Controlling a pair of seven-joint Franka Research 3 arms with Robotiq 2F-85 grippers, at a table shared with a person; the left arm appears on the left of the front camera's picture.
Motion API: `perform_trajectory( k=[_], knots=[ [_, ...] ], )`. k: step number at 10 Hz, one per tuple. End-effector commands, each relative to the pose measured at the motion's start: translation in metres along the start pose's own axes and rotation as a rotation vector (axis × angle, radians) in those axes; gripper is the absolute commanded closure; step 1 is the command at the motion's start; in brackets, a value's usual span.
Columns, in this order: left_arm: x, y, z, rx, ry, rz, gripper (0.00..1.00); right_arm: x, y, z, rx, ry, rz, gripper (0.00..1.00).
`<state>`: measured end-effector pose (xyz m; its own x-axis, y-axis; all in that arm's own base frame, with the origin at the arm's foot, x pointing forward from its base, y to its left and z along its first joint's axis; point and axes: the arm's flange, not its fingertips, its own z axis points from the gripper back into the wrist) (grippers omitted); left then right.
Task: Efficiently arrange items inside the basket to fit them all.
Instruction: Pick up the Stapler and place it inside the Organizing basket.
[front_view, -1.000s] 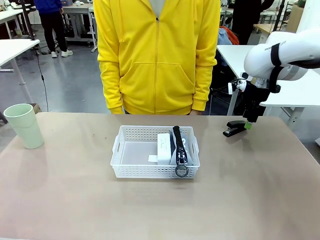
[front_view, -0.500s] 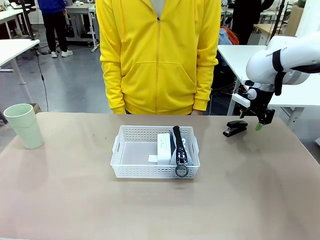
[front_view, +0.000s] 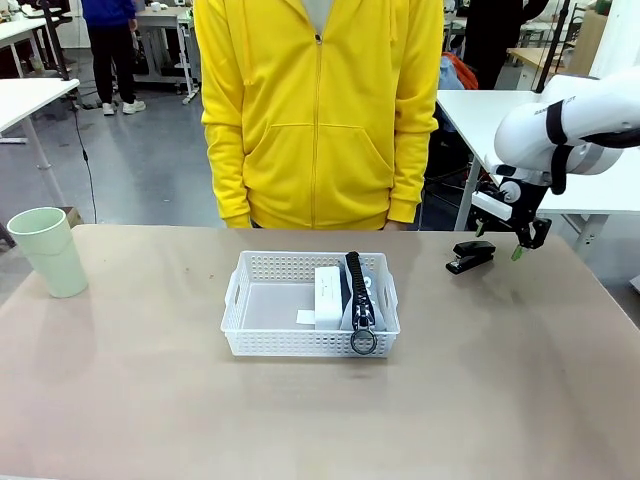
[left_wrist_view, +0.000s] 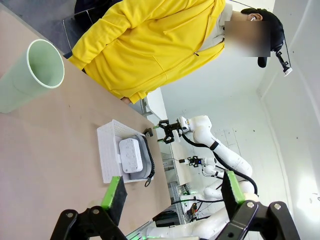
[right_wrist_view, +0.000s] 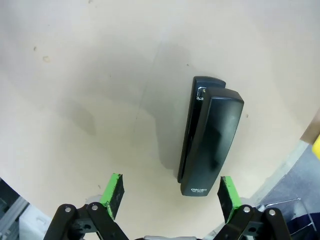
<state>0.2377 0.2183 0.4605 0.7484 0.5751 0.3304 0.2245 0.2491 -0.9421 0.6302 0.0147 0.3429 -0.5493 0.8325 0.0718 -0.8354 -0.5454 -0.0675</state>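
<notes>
The white basket (front_view: 300, 264) sits mid-table with the white box (front_view: 328, 295) and the grey pouch (front_view: 360, 300) side by side in its right half; its left half is bare. The black stapler (front_view: 471, 256) lies on the table at the far right. My right gripper (front_view: 525, 240) hovers open just right of it, holding nothing. In the right wrist view the stapler (right_wrist_view: 210, 135) lies beyond the spread fingers of that gripper (right_wrist_view: 170, 197). The pale green cup (front_view: 50, 250) stands at the far left. My left gripper (left_wrist_view: 170, 192) is open and holds nothing, far from the cup (left_wrist_view: 27, 75) and basket (left_wrist_view: 107, 150).
A person in a yellow hoodie (front_view: 315, 110) stands at the table's far edge behind the basket, hands not over the table. Bare tabletop (front_view: 320, 420) spreads in front of the basket and on both sides.
My right gripper has moved from right over the stapler's right end to a spot further right at about the same height, with the wrist turned. The stapler, basket and cup stayed put.
</notes>
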Motion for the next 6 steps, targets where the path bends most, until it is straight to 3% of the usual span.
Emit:
perform_trajectory(
  k=[1,3,6],
  knots=[
    [0.001,-0.002,-0.001,-0.025,-0.012,-0.015,0.0,-0.001,0.0,0.0,-0.003,0.0,0.035,0.0],
    [0.001,-0.002,-0.001,-0.025,-0.012,-0.015,0.0,0.001,-0.007,0.004,-0.095,-0.049,-0.012,0.0],
    [0.001,-0.002,-0.001,-0.025,-0.012,-0.015,0.0,0.007,-0.025,0.011,-0.077,-0.077,-0.022,0.0]
  ],
)
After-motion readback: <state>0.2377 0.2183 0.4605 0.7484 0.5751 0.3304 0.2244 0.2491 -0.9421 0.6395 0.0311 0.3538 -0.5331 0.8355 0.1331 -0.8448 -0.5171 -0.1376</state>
